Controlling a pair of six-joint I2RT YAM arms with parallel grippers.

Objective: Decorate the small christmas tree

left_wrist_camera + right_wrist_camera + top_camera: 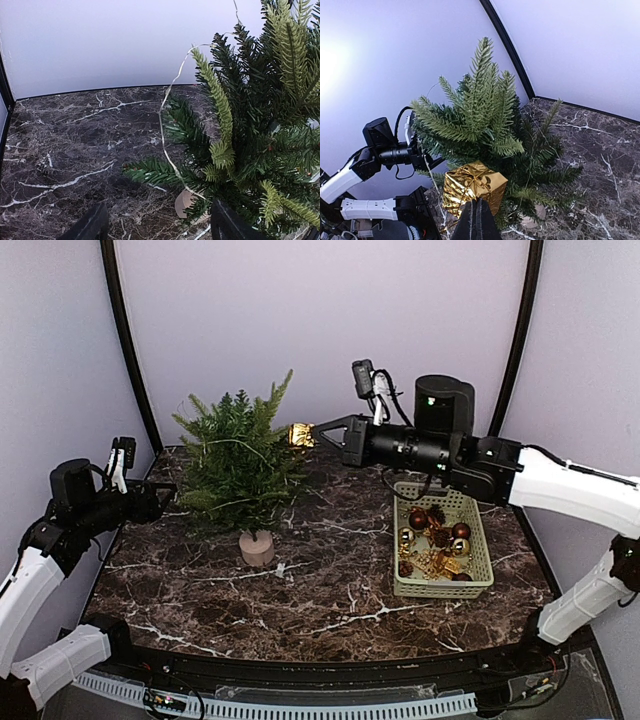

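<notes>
The small christmas tree (240, 455) stands in its beige pot (257, 548) left of the table's middle. My right gripper (314, 433) is at the tree's upper right side, shut on a gold gift-box ornament (299, 435). In the right wrist view the gold box (472, 184) hangs just past the pinched gripper (477, 210), against the branches (485, 120). My left gripper (165, 495) is at the tree's left side, low down. It is open (159, 212), and its right finger (230, 225) is among the lower branches (250, 150). A thin wire (164, 115) loops off the tree.
A pale green basket (478, 540) holding several red and gold ornaments (435, 540) stands right of the tree, under the right arm. The dark marble table (330, 590) has a curved white backdrop behind it. The pot (184, 202) shows between the left fingers.
</notes>
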